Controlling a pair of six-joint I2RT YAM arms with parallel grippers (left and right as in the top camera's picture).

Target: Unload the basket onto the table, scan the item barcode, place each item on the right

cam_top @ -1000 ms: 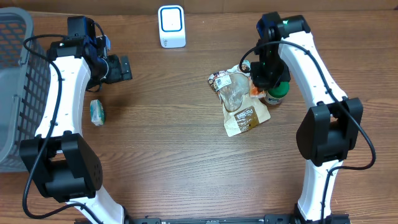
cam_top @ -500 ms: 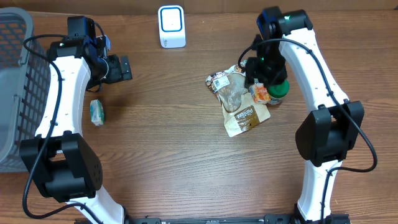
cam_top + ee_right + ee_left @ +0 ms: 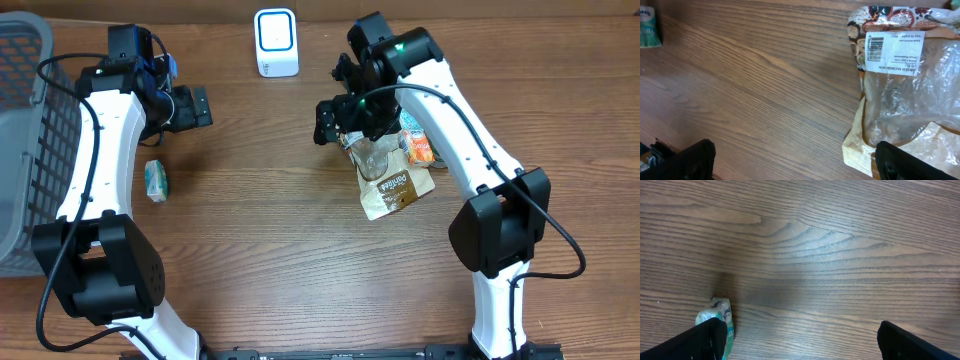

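The right end effector (image 3: 332,90) stands released, its two fingers (image 3: 695,160) spread wide with only bare wood between them and nothing in its grasp. In the right wrist view it hangs just beside the clear-fronted bag (image 3: 910,90), whose lower left edge lies near the right-hand finger. The bag lies flat on the counter (image 3: 260,230), and its white barcode label (image 3: 894,46) faces up, near the printed top edge. The bag's lower end is made of tan paper. A small orange packet (image 3: 421,150) sits just beside the bag on the far side, partly covered by the right arm. The white scanner (image 3: 275,42) with its blue-rimmed face stands at the back edge of the counter, apart from the bag and to the left of the right end effector in the overhead view. The left end effector (image 3: 200,108) is also released, its fingers (image 3: 705,340) wide apart and grasping nothing, held above bare wood. A small green packet (image 3: 155,180) lies on the counter near it, showing just beside the left-hand finger in the left wrist view, and the same packet appears at the top left corner of the right wrist view. A grey mesh basket (image 3: 30,150) stands at the far left edge of the counter, beyond the left arm.
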